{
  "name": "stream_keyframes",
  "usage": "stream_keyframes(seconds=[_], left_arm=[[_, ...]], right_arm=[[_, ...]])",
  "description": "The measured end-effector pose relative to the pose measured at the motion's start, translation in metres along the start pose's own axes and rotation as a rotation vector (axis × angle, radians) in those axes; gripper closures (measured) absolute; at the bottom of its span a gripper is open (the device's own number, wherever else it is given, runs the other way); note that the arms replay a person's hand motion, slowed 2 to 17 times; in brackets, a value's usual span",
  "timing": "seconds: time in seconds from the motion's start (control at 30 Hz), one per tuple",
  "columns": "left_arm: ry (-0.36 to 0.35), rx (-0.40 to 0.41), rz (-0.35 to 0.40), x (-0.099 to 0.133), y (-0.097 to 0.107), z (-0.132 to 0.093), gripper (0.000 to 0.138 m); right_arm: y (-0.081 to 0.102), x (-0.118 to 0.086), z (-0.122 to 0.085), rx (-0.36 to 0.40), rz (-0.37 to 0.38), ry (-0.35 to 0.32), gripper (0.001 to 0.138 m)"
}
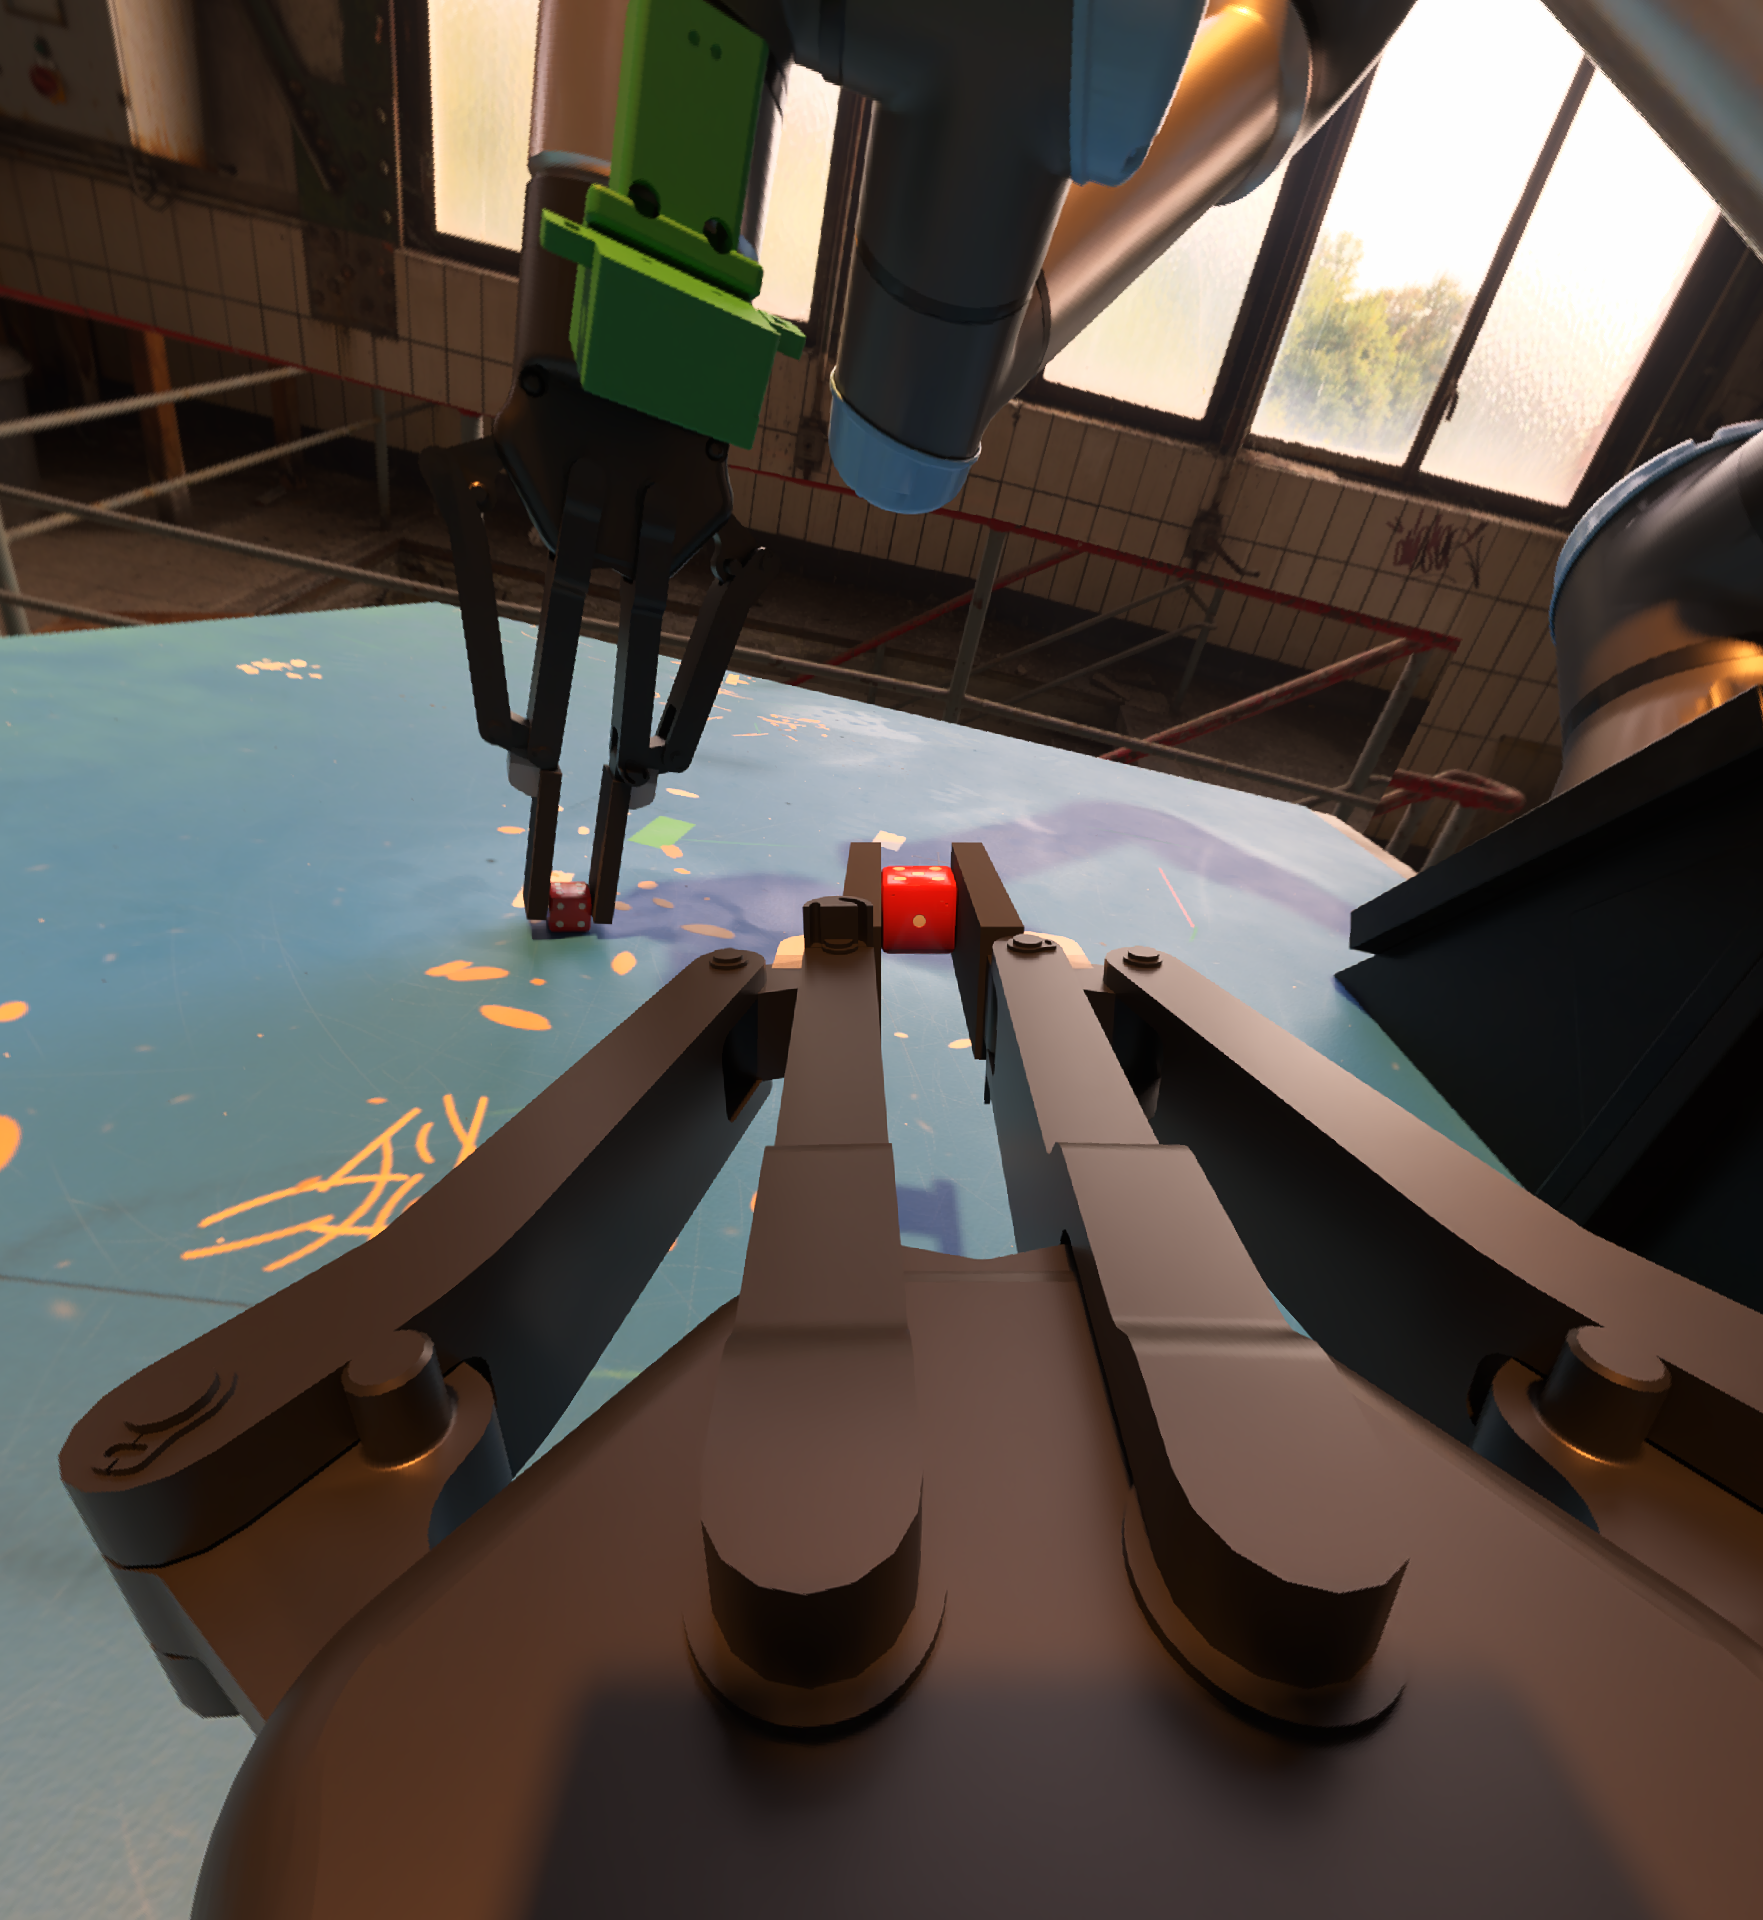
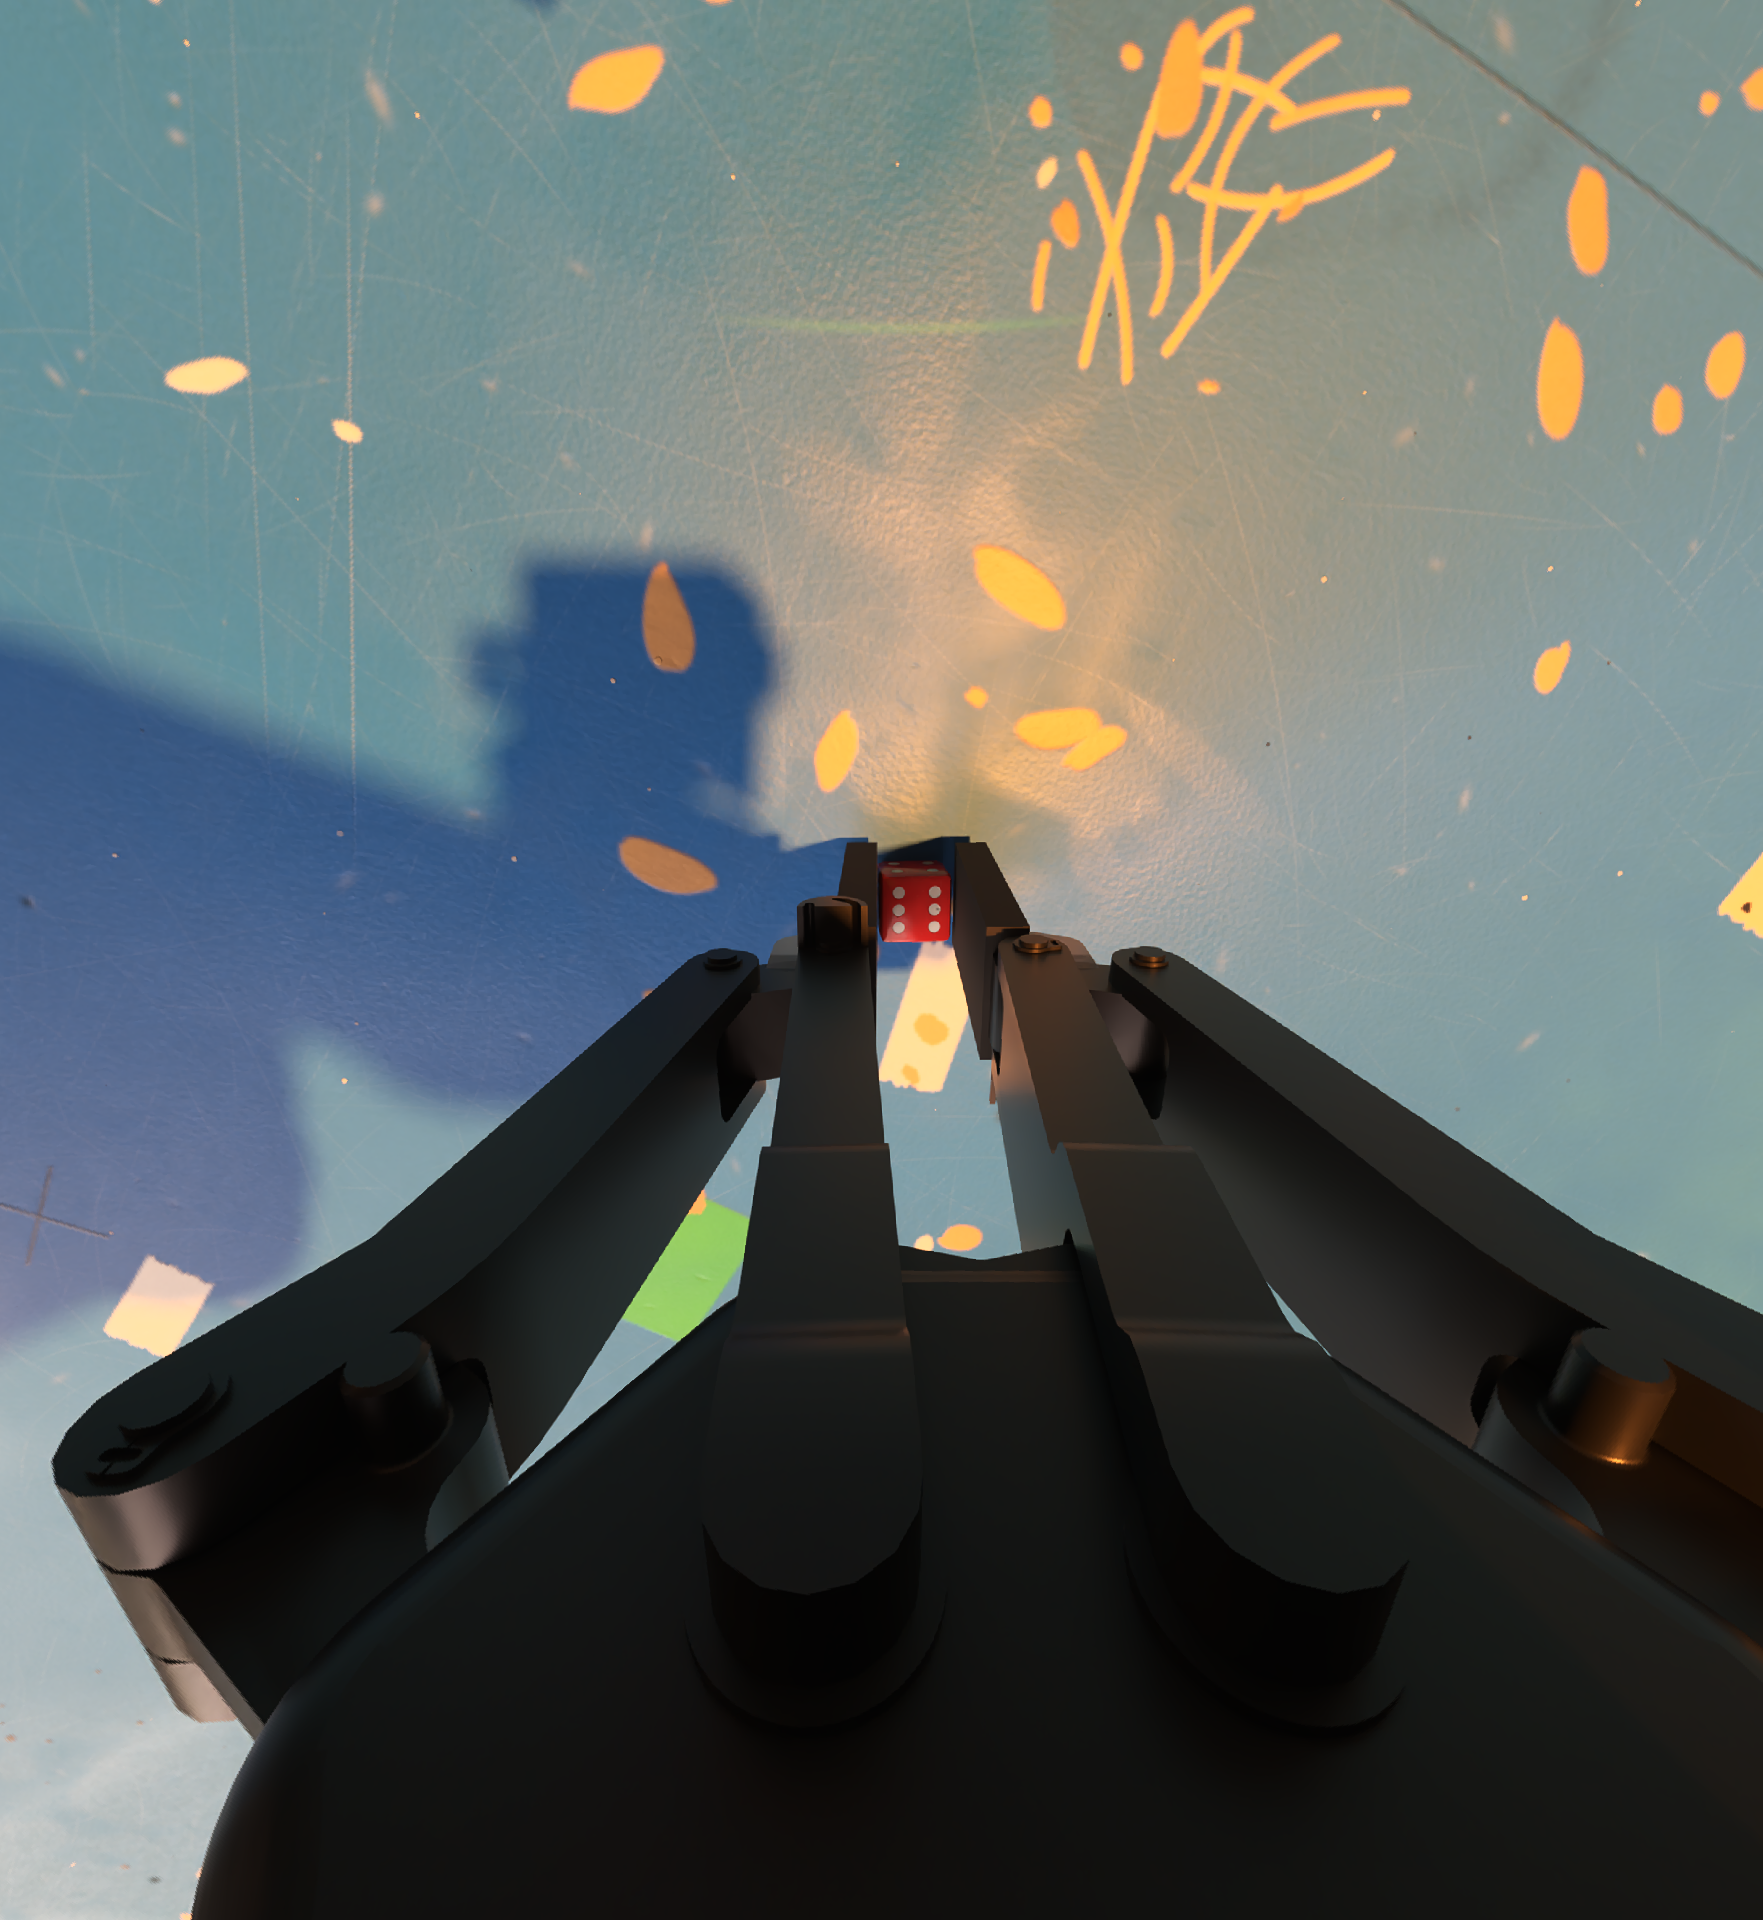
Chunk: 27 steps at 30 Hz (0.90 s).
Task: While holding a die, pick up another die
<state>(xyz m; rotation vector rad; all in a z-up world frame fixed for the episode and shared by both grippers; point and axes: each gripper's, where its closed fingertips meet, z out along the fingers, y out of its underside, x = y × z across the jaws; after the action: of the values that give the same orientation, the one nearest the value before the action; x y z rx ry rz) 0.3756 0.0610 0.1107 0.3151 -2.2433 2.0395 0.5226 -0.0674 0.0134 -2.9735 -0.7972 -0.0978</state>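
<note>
My left gripper (image 1: 916, 883) is shut on a red die (image 1: 918, 907) with pale pips, held between its fingertips over the blue table (image 1: 181, 935). My right gripper (image 2: 916, 868) points straight down at the table (image 2: 441, 312) and is shut on a second red die (image 2: 915, 902), which shows six white pips. In the left wrist view this right gripper (image 1: 573, 914) stands upright to the left, with its die (image 1: 569, 907) between its fingertips at table level. A green mount (image 1: 674, 301) sits above that gripper.
The tabletop carries orange paint splashes (image 1: 513, 1016) and a small green patch (image 1: 661, 831). A dark block (image 1: 1635, 987) stands at the table's right edge. The right arm's grey links (image 1: 939, 312) hang over the far side. Railings and a tiled wall lie beyond.
</note>
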Motion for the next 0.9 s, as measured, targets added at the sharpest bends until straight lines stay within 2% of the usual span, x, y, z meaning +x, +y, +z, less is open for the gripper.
stream_keyframes(seconds=[0.37,0.67,0.9], left_arm=[[0.037,-0.013,-0.14,-0.008,0.002,-0.002,0.121],[0.048,-0.066,-0.151,-0.008,0.008,0.002,0.121],[0.034,-0.099,-0.154,-0.007,0.009,0.008,0.121]], right_arm=[[0.001,0.0,0.0,0.048,-0.001,-0.028,0.121],[0.001,-0.001,0.0,0.087,0.003,-0.04,0.121],[0.0,0.001,0.0,0.081,0.076,-0.05,0.121]])
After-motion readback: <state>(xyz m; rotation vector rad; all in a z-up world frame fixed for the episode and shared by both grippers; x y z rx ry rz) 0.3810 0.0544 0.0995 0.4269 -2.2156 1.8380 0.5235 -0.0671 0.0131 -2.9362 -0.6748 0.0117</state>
